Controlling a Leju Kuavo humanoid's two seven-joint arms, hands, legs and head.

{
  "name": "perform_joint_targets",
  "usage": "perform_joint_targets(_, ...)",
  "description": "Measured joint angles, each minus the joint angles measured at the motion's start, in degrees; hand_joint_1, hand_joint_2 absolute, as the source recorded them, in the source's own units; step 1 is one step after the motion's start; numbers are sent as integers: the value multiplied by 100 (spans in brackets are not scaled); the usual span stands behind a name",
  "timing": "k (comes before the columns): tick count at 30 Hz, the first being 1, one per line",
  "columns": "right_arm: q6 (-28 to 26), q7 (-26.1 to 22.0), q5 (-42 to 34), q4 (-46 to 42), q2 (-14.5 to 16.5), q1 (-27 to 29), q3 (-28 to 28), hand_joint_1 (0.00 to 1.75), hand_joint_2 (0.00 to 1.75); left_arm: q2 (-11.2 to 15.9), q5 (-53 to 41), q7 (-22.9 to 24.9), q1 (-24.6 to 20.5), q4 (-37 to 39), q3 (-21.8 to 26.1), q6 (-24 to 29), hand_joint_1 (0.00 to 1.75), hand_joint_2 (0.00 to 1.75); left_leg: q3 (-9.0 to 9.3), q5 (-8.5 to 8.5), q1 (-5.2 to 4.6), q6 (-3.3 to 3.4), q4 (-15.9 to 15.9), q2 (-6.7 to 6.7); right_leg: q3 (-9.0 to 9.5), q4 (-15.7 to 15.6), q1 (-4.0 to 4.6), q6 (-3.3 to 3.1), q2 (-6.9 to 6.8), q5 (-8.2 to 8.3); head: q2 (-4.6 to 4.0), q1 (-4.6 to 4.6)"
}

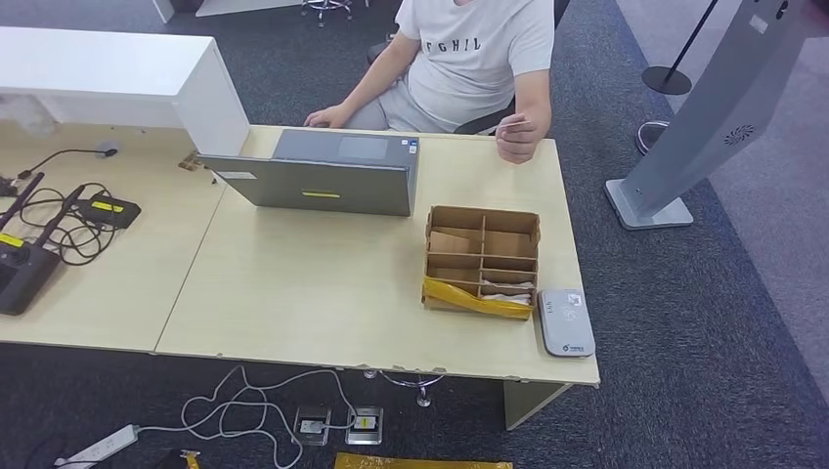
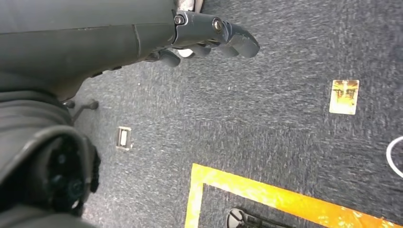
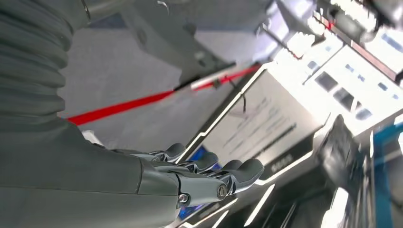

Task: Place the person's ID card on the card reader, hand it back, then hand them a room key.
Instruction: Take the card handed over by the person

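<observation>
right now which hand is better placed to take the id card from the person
Right, probably. The person's hand holds the card at the table's far right, on the card reader side. The right hand is empty, but so is the left hand, hanging over carpet.

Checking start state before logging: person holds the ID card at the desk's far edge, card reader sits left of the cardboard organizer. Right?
One error: the card reader lies to the right of the cardboard organizer, at the desk's near right corner, per the head view. The person's hand does hold the ID card at the far edge.
</observation>
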Motion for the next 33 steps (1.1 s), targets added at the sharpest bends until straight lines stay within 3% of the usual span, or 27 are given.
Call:
perform_joint_targets(7, 504, 461, 277, -1462, -41, 1051, 879, 0, 175, 10, -152, -182, 15, 0, -28, -144, 0, 0, -6, -1, 0, 0, 0, -1, -5, -2, 0, -1, 0, -1, 0, 0)
perform_joint_targets(16, 940, 426, 1130, -2303, -37, 1768, 1601, 0, 175, 33, -285, -352, 18, 0, -104, -254, 0, 0, -12, -2, 1, -2, -1, -5, -6, -1, 1, -1, -5, -1, 0, -1)
perform_joint_targets(25, 211, -52, 3007, -2364, 127, 2358, 2146, 0, 175, 31, -468, -370, 18, 0, -221, -278, 0, 0, -15, -2, 1, -2, -1, -9, -8, -1, 1, -2, -8, -2, 0, 1)
perform_joint_targets(33, -290, -264, 3394, -2003, 483, 2439, 2391, 0, 175, 28, -485, -455, 15, 0, -330, -264, 0, 0, -15, -2, 2, -3, -1, -10, -7, -1, 2, -3, -9, -2, 0, 0)
